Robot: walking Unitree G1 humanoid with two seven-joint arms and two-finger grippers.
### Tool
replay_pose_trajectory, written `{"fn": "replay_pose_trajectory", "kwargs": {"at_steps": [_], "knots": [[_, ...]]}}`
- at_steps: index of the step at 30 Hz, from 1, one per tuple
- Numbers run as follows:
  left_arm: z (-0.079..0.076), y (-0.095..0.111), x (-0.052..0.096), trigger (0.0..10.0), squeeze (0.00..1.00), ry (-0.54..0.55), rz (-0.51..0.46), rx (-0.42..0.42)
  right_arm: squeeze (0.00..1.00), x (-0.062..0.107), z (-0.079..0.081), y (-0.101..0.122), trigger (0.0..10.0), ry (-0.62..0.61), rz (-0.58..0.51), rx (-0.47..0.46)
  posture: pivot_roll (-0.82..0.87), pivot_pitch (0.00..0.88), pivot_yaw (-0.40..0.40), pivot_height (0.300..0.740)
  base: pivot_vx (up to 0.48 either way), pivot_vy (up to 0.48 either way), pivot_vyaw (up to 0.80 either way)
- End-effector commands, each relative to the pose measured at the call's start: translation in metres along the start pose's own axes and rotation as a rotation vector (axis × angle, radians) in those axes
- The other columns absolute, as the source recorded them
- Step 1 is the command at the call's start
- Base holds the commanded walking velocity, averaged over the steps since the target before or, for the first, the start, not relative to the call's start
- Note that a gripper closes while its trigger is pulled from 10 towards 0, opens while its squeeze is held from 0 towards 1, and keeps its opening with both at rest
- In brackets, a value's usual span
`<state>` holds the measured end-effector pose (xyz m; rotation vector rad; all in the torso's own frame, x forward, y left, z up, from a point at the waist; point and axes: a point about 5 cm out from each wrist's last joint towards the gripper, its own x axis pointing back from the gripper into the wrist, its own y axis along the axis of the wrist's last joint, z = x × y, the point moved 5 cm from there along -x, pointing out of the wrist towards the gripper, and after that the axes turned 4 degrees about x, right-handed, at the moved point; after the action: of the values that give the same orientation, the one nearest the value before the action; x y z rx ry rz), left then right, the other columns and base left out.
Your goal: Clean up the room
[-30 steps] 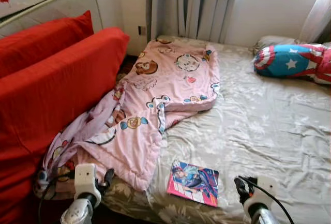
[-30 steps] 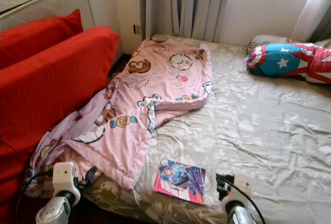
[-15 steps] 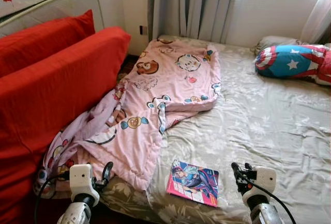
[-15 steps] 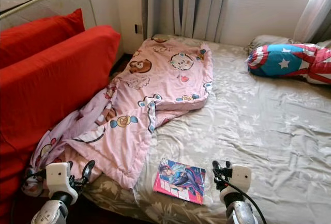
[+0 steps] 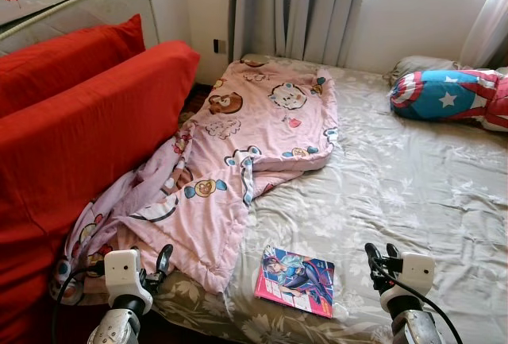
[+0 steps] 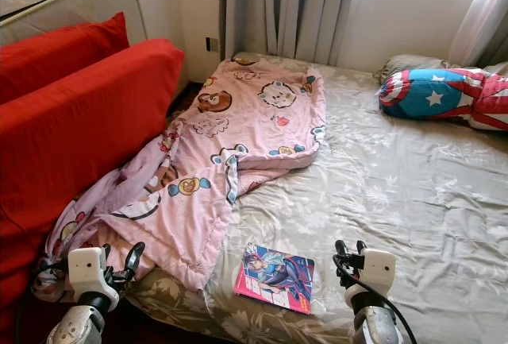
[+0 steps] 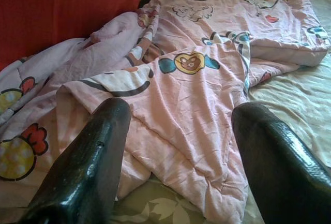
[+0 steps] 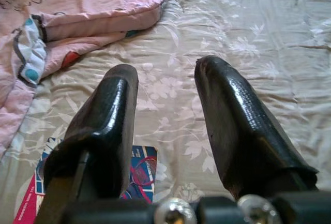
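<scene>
- A flat, glossy book (image 5: 295, 279) with a pink edge lay on the wrinkled, floral-printed bed sheet (image 5: 413, 177), just beside the rumpled pink cartoon quilt (image 5: 238, 153).
- The left gripper (image 5: 162, 261) hung over the quilt's lower edge, fingers spread and empty.
- The right gripper (image 5: 379, 253), parted and empty, had shifted farther from the book than before.

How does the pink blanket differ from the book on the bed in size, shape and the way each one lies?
The blanket is far larger than the book. The blanket is crumpled and folded, while the book lies flat and closed. The blanket spills off the bed's left edge against the red cushion; the book rests wholly on the sheet, near the front edge. Both show cartoon pictures and contain pink.
</scene>
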<state>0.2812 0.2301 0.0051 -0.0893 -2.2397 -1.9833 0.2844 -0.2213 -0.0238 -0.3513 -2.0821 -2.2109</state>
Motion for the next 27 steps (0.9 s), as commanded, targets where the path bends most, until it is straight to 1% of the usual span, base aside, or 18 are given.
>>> {"fn": "replay_pose_trajectory", "kwargs": {"at_steps": [1,4,7,11,15,19,22,27], "knots": [[-0.001,-0.002,-0.001,10.0,0.0,-0.005,0.018,-0.004,0.0,-0.001,-0.005,0.001,10.0,-0.016,0.014,0.017,0.03,0.0,-0.087,0.73,0.0,0.0,0.0],[-0.003,-0.002,-0.001,10.0,0.0,-0.007,0.021,-0.002,0.0,-0.001,-0.007,-0.001,10.0,-0.017,0.022,0.026,0.03,0.0,-0.09,0.72,0.0,0.0,0.0],[-0.004,-0.002,-0.002,10.0,0.0,-0.006,0.024,0.0,0.0,0.0,-0.007,-0.001,10.0,-0.012,0.02,0.025,0.04,0.0,-0.101,0.72,0.0,0.0,0.0],[-0.003,-0.001,-0.002,10.0,0.0,0.019,0.022,0.013,0.0,0.0,-0.004,0.001,10.0,-0.012,0.01,0.019,0.05,0.0,-0.115,0.72,0.0,0.0,0.0],[-0.001,-0.002,-0.001,10.0,0.0,0.029,0.022,0.017,0.0,-0.001,-0.003,0.0,10.0,-0.012,0.017,0.023,0.04,0.0,-0.114,0.72,0.0,0.0,0.0],[-0.002,-0.003,0.0,10.0,0.0,0.027,0.026,0.015,0.0,-0.002,-0.002,-0.006,10.0,-0.013,0.06,0.035,0.04,0.0,-0.114,0.716,0.0,0.0,0.0],[-0.002,-0.002,0.0,10.0,0.0,0.027,0.029,0.011,0.0,-0.002,0.001,-0.005,10.0,-0.001,0.045,0.036,0.04,0.0,-0.108,0.698,0.0,0.0,0.0],[0.0,0.001,-0.002,10.0,0.0,0.027,0.024,0.005,0.0,-0.003,0.005,-0.003,10.0,0.007,0.033,0.025,0.04,0.0,-0.097,0.698,0.0,0.0,0.0]]}}
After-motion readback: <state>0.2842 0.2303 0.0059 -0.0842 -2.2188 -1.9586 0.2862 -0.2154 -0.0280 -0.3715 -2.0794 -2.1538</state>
